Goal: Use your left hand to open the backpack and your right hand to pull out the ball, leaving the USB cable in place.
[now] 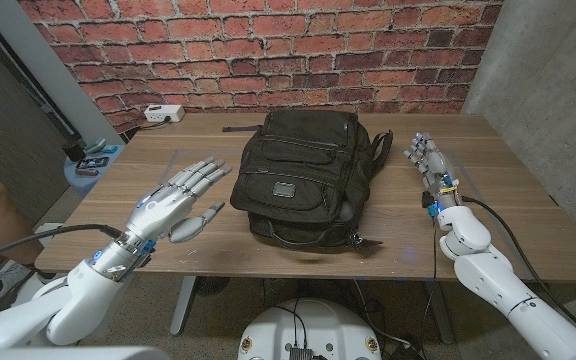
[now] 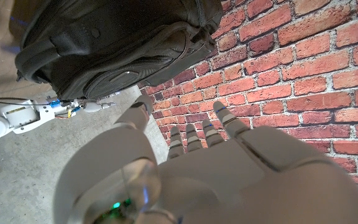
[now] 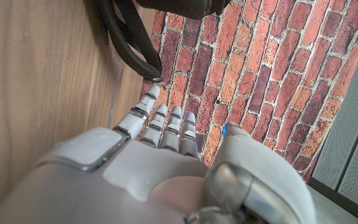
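One black backpack (image 1: 303, 180) lies closed at the centre of the table (image 1: 528, 205). Left hand (image 1: 180, 196), at the backpack's 9 o'clock, fingers spread, holds nothing. Right hand (image 1: 430, 160), at its 3 o'clock, fingers extended, holds nothing. One white power strip (image 1: 162, 114) at 11 o'clock.

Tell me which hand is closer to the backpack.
The left hand: its fingertips reach almost to the backpack. The right hand stands farther off, beyond the strap.
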Robot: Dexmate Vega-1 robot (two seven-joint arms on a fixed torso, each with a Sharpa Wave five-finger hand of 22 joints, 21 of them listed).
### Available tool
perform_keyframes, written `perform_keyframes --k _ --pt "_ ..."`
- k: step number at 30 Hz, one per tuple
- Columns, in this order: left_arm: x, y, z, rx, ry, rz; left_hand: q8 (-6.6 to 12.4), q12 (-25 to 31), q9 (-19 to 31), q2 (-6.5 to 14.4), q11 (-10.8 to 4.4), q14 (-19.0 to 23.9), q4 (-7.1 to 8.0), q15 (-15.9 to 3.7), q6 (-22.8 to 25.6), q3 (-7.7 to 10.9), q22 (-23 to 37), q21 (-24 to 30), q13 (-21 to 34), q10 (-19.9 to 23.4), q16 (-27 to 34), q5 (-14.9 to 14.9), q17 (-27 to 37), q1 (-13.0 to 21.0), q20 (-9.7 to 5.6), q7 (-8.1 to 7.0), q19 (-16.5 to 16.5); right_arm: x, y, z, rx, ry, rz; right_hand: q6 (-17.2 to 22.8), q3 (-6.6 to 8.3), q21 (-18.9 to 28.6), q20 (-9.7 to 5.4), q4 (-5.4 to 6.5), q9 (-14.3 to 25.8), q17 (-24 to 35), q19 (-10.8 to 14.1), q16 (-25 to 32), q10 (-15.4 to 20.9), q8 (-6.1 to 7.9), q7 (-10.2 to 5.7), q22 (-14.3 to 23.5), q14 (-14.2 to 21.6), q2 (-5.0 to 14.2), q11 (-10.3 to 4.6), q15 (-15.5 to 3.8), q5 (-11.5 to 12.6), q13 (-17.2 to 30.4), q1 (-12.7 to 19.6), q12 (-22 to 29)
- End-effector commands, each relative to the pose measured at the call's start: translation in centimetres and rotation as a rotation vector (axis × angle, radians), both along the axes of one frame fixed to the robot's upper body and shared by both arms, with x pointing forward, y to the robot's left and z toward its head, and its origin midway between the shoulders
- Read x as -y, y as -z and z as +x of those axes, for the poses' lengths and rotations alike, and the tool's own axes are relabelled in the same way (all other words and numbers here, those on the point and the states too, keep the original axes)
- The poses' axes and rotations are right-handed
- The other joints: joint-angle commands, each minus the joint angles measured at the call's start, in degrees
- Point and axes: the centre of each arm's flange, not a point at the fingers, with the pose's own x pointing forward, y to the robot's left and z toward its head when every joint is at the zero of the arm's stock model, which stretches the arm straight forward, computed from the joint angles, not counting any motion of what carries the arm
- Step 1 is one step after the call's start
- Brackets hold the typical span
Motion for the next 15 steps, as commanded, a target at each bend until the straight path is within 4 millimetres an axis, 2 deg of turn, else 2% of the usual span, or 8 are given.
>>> perform_keyframes --k 1,5,15 --pt "0.35 0.55 0.19 0.096 -0.073 0.062 -0.14 -0.07 0.29 -11.93 -0.18 -1.11 0.09 0.36 -0.55 0.28 0.21 -0.43 0.39 -0.45 -0.21 0.18 0.28 -10.3 -0.43 -0.29 -0.64 0.26 0.28 -0.23 0.016 0.014 0.015 -0.14 0.52 -0.22 -2.16 -0.04 0.12 0.02 0.54 0.29 0.05 -0.24 0.33 0.18 0.3 -0.27 0.28 -0.47 0.0 0.09 0.34 0.11" --pt "0.4 0.9 0.4 0.126 -0.103 0.081 0.21 0.21 0.33 -12.28 -0.23 -0.89 0.15 0.45 -0.01 0.27 0.22 -0.73 0.57 -0.07 -0.06 0.21 0.3 -9.33 -0.61 -0.54 -1.42 0.18 0.56 -0.1 0.019 0.012 0.023 -0.19 0.59 -0.23 -2.1 -0.06 0.11 0.02 0.53 0.31 0.02 -0.23 0.31 0.18 0.32 -0.29 0.35 -0.43 -0.08 0.09 0.32 0.1" --pt "0.78 1.43 1.14 0.127 -0.15 0.127 1.21 1.18 0.51 -13.6 -0.72 0.12 0.34 0.54 1.9 -0.14 0.29 -0.72 1.32 1.26 0.36 0.15 0.4 -6.94 -0.04 0.32 -1.81 0.21 0.8 -0.35 0.026 0.012 0.038 -0.26 0.76 -0.25 -2.12 -0.14 0.1 0.01 0.55 0.33 0.05 -0.2 0.37 0.18 0.34 -0.34 0.41 -0.41 -0.26 0.1 0.28 0.12"
